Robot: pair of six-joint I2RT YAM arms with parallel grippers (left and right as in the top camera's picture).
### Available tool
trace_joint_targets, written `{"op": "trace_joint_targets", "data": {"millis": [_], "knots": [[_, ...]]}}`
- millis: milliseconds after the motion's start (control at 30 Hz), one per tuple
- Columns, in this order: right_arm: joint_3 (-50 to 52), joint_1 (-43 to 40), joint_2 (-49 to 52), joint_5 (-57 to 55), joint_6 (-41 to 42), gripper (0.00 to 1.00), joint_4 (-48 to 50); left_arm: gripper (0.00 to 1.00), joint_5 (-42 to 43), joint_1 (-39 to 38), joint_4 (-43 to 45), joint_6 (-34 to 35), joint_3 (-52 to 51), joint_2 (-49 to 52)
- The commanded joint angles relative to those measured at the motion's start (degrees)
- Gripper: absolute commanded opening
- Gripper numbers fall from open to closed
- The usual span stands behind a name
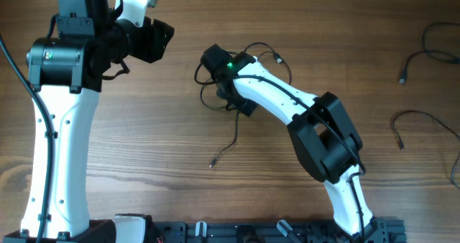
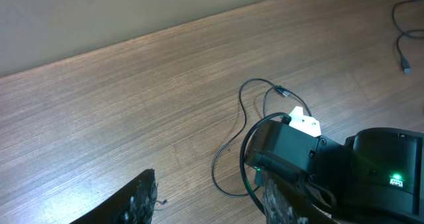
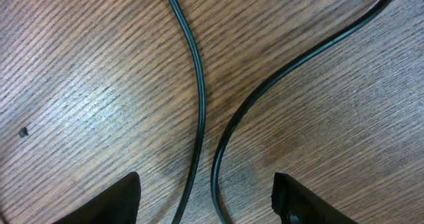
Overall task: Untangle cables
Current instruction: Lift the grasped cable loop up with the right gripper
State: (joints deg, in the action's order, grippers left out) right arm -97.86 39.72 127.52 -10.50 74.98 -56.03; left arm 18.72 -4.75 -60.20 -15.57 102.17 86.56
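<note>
**Two cables apart, one knot left to work**

Two thin cables lay by themselves at the far right of the table (image 1: 144,149), one higher up (image 1: 415,55) and one lower down (image 1: 417,112), well apart from each other and from everything else. By the look of it, that share of the job was finished. What remained was the tangle (image 2: 240,108) near the middle of the table, a few black loops crossing one another, with one strand trailing toward the near edge and ending in a small plug (image 1: 213,162).

The right gripper (image 3: 209,204) hung low over that tangle with its fingers apart. Two strands (image 3: 201,85) ran across the wood between them, lying loose, so nothing was clamped. The left gripper (image 2: 209,207) waited off to the tangle's left, fingers also apart and empty.

From above, the right arm covered much of the tangle, so how many cables were in it, and where they crossed, could not be counted. The close view showed only short pieces of the two strands, not where they led. The lower cable on the right ran off the picture's edge.
</note>
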Motion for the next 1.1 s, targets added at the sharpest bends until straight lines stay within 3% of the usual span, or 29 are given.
{"op": "trace_joint_targets", "data": {"millis": [0, 733, 833, 933, 1067], "knots": [[0.13, 0.17, 1.92, -0.15, 0.17, 0.66, 0.33, 0.53, -0.37, 0.17, -0.11, -0.74, 0.07, -0.76], [0.13, 0.13, 2.4, -0.2, 0.13, 0.66, 0.5, 0.53, -0.46, 0.17, -0.33, -0.79, 0.07, -1.84], [0.13, 0.13, 2.4, -0.2, 0.02, 0.62, 0.48, 0.54, -0.79, 0.17, -0.52, -1.86, 0.07, -2.12], [0.13, 0.13, 2.4, -0.17, 0.0, 0.52, 0.28, 0.54, -0.79, 0.17, -0.79, -2.01, 0.07, -2.14], [1.14, 0.13, 2.43, -0.17, 0.02, 0.53, -0.09, 0.54, -0.79, 0.17, -0.96, -2.03, 0.07, -2.21]]}}
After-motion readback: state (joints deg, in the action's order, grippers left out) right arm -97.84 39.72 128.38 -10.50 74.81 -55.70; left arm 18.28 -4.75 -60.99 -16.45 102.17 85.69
